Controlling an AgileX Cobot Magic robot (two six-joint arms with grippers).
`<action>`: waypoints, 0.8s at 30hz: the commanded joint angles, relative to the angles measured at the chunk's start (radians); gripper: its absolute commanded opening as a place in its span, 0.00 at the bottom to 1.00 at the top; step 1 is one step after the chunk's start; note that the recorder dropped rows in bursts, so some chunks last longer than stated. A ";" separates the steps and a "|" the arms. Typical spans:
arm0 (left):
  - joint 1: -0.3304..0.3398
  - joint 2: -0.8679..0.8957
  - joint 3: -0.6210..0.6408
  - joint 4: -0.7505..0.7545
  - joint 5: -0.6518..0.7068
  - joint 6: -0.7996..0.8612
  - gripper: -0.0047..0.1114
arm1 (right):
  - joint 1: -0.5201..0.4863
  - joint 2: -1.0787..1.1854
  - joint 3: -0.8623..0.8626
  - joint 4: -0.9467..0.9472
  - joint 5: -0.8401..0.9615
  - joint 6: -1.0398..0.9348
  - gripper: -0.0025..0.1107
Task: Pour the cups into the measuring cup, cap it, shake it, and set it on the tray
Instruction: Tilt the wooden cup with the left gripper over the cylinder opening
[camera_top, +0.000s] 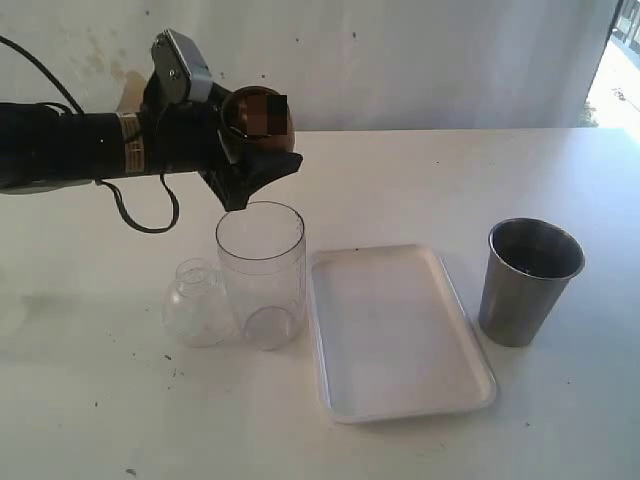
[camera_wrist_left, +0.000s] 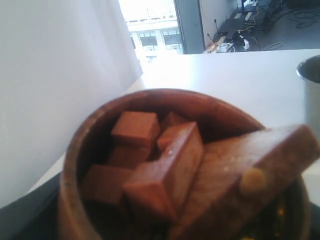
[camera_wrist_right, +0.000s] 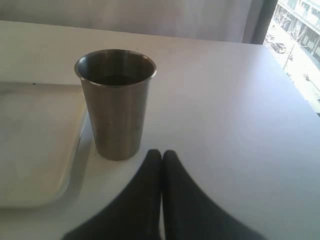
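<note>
Brown wooden cup (camera_top: 272, 140) hangs tipped in the left gripper (camera_top: 255, 168), whose black fingers clasp it from both sides just above the open mouth of the measuring cup (camera_top: 261, 270). The left wrist view shows the bowl packed with reddish-brown blocks (camera_wrist_left: 160, 170). None show inside the clear cylinder (its floor looks bare), so I judge the first pour to be only starting: the cup is raised and leaning, with its contents not yet out.

The measuring cup stands in the left half of the white worktop (camera_top: 100, 420), about midway between the far and near edges and just beside the left rim of the tray (camera_top: 400, 400). The cap (camera_top: 197, 303) sits close against it on the side toward the worktop's left edge. The steel tumbler (camera_top: 530, 280) stands past the tray's right rim, toward the worktop's right edge. The right gripper (camera_wrist_right: 161, 152) waits near it, fingers pressed together and holding nothing.

The next move probably calls for rolling the wrist further while keeping the cup's lip over the middle of the cylinder. The chunky blocks may drop in a clump, strike the rim, or nudge the light cylinder.
</note>
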 joint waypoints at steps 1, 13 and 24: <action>-0.002 -0.007 -0.008 -0.040 -0.027 0.108 0.04 | -0.006 -0.005 0.005 -0.007 -0.008 0.005 0.02; -0.002 -0.007 -0.008 -0.016 -0.021 0.202 0.04 | -0.006 -0.005 0.005 -0.007 -0.008 0.005 0.02; -0.002 -0.009 -0.008 0.071 -0.042 0.293 0.04 | -0.006 -0.005 0.005 -0.007 -0.008 0.005 0.02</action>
